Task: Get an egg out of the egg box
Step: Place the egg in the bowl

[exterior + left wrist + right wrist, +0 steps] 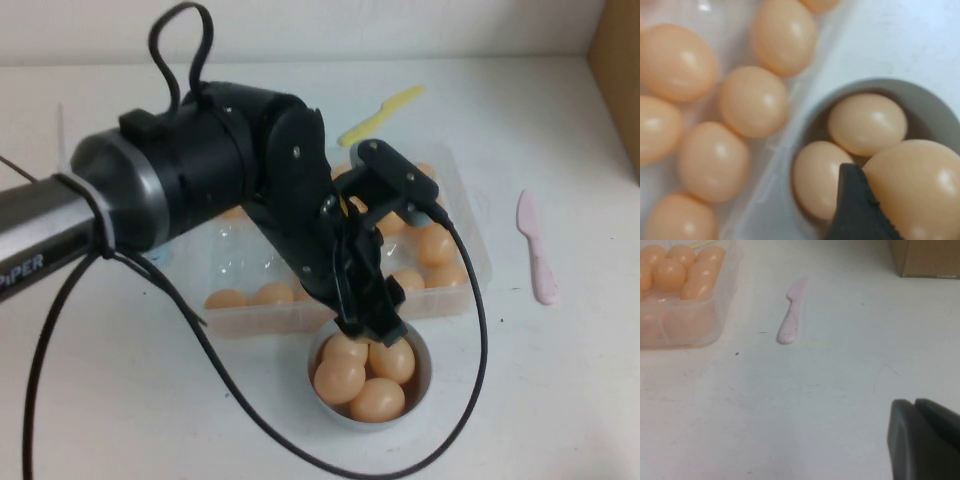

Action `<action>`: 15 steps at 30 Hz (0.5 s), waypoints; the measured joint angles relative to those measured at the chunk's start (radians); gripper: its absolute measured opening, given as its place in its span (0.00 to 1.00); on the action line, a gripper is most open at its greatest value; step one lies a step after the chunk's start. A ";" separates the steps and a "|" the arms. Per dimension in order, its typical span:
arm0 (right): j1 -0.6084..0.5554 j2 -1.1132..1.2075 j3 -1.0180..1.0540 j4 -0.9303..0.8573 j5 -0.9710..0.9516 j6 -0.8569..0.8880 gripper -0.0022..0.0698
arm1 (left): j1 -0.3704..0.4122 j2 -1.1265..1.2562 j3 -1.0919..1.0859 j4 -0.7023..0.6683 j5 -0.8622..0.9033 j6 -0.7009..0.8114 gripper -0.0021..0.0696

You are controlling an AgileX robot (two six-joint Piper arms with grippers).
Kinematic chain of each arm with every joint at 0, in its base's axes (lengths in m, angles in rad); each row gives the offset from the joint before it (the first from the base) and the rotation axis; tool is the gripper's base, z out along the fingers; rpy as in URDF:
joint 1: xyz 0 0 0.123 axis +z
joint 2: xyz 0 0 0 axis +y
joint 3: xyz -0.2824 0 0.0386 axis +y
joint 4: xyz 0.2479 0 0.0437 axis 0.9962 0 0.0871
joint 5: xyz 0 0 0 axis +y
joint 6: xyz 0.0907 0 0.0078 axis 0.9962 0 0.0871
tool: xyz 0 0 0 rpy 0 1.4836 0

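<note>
The egg box [470,235] is a clear plastic tray in the middle of the table, holding several peach-orange eggs. My left arm reaches over it. My left gripper [378,322] hangs just above a small round bowl [424,372] in front of the box. In the left wrist view one black finger [855,205] presses against a large near egg [920,190], which sits in the jaws above the bowl [935,107]; the other finger is hidden. Other eggs lie in the bowl. My right gripper [915,407] is shut and empty above bare table, out of the high view.
A yellow plastic knife [380,115] lies behind the egg box. A pink plastic knife [535,245] lies to its right and also shows in the right wrist view [792,312]. A cardboard box [615,70] stands at the far right edge.
</note>
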 joint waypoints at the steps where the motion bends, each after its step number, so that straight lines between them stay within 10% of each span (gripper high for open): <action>1: 0.000 0.000 0.000 0.000 0.000 0.000 0.01 | -0.009 0.000 0.018 -0.007 -0.013 0.011 0.52; 15: 0.000 0.000 0.000 0.000 0.000 0.000 0.01 | -0.026 0.054 0.070 -0.017 -0.133 0.031 0.52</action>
